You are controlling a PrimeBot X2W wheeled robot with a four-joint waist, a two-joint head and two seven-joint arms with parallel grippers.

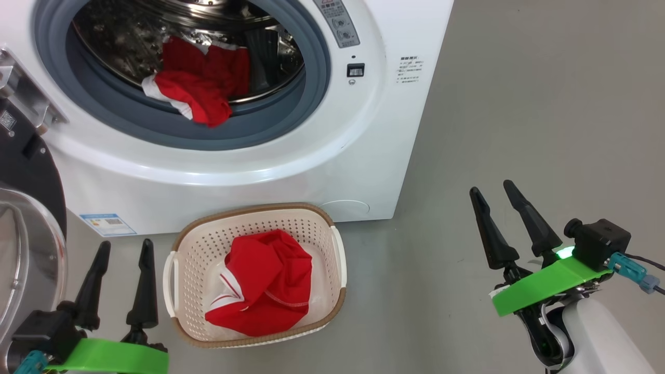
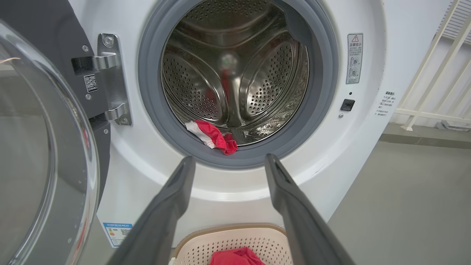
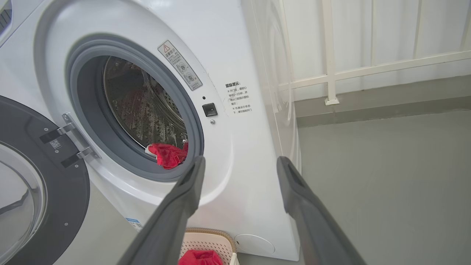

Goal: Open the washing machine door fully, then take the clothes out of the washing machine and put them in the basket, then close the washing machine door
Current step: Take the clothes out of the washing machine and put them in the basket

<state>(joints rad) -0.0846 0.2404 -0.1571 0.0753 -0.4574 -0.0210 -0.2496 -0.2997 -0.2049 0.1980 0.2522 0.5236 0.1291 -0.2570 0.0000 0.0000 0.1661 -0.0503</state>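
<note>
Draping clothes (image 1: 195,93) over gasket (image 1: 260,132) edge, door (image 3: 55,176) swung wide, open floor (image 1: 545,104) rightward

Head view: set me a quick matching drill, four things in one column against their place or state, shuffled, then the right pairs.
Things
1. washing machine door
2. basket
3. red garment
4. right claw

Place or state
a. lying over the grey gasket at the drum mouth
b. swung open, at the robot's left
c. open and empty, above the floor
d. in front of the washing machine, holding red clothes

Pairs: 1-b, 2-d, 3-a, 4-c
</note>
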